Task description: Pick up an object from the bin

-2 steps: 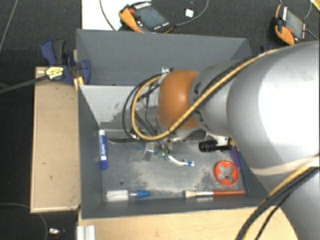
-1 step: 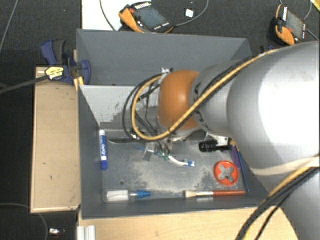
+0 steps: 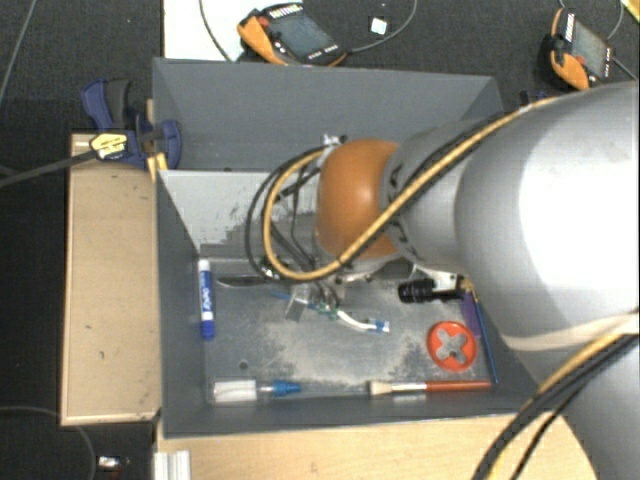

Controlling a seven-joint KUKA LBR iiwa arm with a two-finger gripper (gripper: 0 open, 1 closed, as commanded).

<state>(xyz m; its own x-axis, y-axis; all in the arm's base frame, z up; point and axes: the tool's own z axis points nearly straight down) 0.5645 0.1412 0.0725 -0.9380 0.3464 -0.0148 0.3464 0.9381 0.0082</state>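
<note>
The claw (image 3: 308, 302) is lowered into the grey bin (image 3: 180, 368), beneath the orange cover (image 3: 352, 203) of the wrist. It is located well to the left of the orange disc (image 3: 452, 344), which is marked with a pale cross. Whether the claw is released or clenched cannot be told, as it is largely hidden by the cover and the cables.

The thing nearest the claw is a thin white piece with a blue tip (image 3: 362, 322). It is laid flat on the bin floor, left of the disc and just beside the claw.

A black part (image 3: 428, 290) is positioned just above the disc. A red-handled brush (image 3: 430, 388) is laid just below the disc. A white pen with a blue cap (image 3: 255, 391) is found lower left of the disc. A blue marker (image 3: 207, 300) is placed farthest left of the disc.
</note>
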